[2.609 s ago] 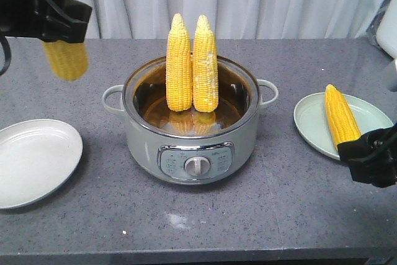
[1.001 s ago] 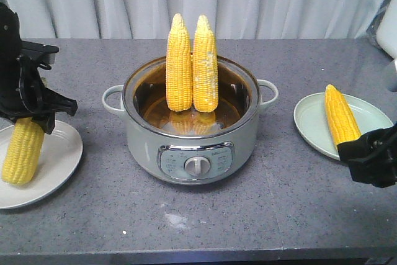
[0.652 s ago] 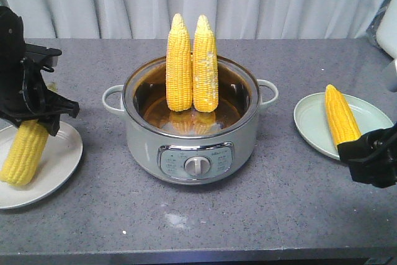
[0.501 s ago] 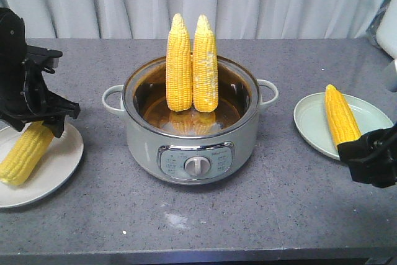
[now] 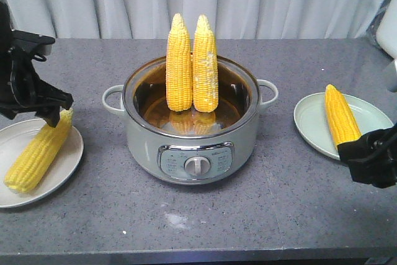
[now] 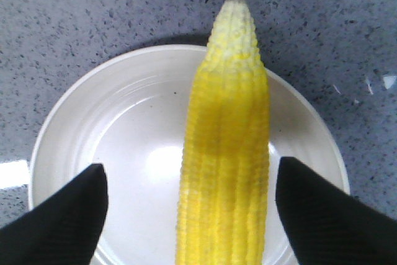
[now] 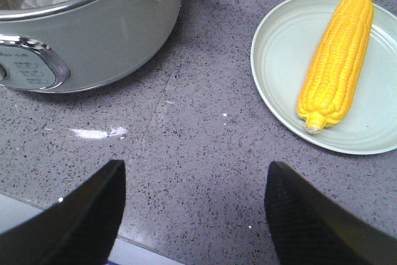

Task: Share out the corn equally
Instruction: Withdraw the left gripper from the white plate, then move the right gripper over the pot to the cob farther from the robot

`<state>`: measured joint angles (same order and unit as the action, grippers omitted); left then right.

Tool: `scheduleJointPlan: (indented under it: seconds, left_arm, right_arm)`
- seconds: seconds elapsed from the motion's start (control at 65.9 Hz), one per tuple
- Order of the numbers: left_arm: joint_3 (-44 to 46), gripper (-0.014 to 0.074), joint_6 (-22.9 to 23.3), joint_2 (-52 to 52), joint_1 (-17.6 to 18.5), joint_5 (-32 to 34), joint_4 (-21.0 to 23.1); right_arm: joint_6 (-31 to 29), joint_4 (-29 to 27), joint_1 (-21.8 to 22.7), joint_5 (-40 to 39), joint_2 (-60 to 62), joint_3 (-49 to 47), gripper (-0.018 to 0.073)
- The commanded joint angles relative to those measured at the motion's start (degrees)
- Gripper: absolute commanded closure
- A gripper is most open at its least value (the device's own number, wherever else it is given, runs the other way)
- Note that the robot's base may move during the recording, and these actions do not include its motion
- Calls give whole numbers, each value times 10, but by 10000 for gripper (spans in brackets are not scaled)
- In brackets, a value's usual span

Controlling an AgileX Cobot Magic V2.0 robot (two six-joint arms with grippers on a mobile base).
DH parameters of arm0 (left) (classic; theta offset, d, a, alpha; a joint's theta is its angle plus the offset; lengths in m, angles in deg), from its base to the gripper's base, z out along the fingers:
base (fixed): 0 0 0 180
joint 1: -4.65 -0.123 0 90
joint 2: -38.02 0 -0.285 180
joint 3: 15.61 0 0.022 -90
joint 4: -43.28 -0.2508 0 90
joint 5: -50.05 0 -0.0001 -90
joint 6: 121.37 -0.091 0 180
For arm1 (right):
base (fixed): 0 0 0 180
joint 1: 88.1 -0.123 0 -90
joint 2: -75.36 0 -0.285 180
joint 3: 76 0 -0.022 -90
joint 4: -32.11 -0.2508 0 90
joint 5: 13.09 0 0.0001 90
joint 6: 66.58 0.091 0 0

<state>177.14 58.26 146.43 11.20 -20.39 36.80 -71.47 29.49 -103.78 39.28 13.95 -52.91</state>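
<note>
Yellow corn overhangs the white plate's rim, loose between left gripper's spread fingers.

Pot between plates, two cobs inside, probably one per plate

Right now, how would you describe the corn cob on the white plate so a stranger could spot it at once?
Find the grey cooking pot mid-table, then the white plate on the robot's left of it. The corn cob lies slanted across that plate. The pot's two cobs stand upright, and the other lying cob is on a pale green plate.
</note>
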Motion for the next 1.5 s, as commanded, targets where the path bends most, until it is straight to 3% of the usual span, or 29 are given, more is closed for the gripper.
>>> scheduleJointPlan:
  seconds: [0.0,0.197,0.364,0.637,0.865,1.047,1.183,1.335,1.487]
  left_arm:
    - [14,52,-5,-54,-2,20,0]
    - [14,52,-15,-111,-2,56,18]
    - [12,52,-83,-162,-1,83,88]
    - [5,52,-126,-221,-1,99,170]
    - [-120,52,-153,-302,-1,195,198]
    - [-238,52,-219,-373,-1,241,274]
    - [-302,52,-241,-416,-1,254,308]
    - [-335,52,-244,-440,-1,273,314]
    - [-334,52,-244,-441,-1,274,314]
  right_arm:
    - [-2,0,-1,-30,6,-16,83]
    - [-2,0,-1,-30,6,-16,83]
    - [-2,0,-1,-30,6,-16,83]
    - [-2,0,-1,-30,6,-16,83]
    - [13,-2,-1,-30,6,-16,83]
    - [13,-2,-1,-38,6,-16,71]
    - [13,-4,-1,-49,6,-16,11]
    - [11,-7,-1,-87,4,-16,-52]
    - [4,-13,-1,-98,-23,-39,-49]
